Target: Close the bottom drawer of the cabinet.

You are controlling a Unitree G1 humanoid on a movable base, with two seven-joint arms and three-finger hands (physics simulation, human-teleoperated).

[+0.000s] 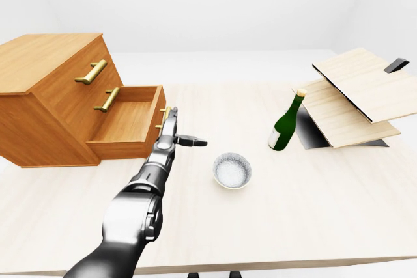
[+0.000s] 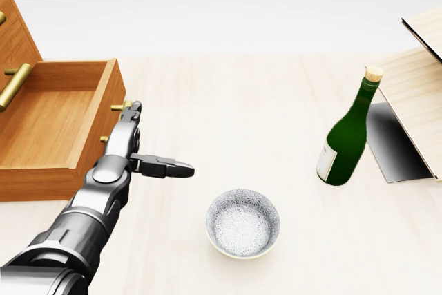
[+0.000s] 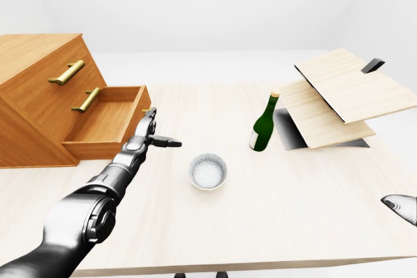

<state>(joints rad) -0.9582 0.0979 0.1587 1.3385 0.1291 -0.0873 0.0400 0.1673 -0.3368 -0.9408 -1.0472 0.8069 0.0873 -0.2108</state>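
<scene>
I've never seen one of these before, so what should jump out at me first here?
A wooden cabinet at the left of the left-eye view, its bottom drawer pulled open. The metal left hand reaches to the drawer's face, fingers spread. Further right stand a patterned bowl and a green bottle.
</scene>
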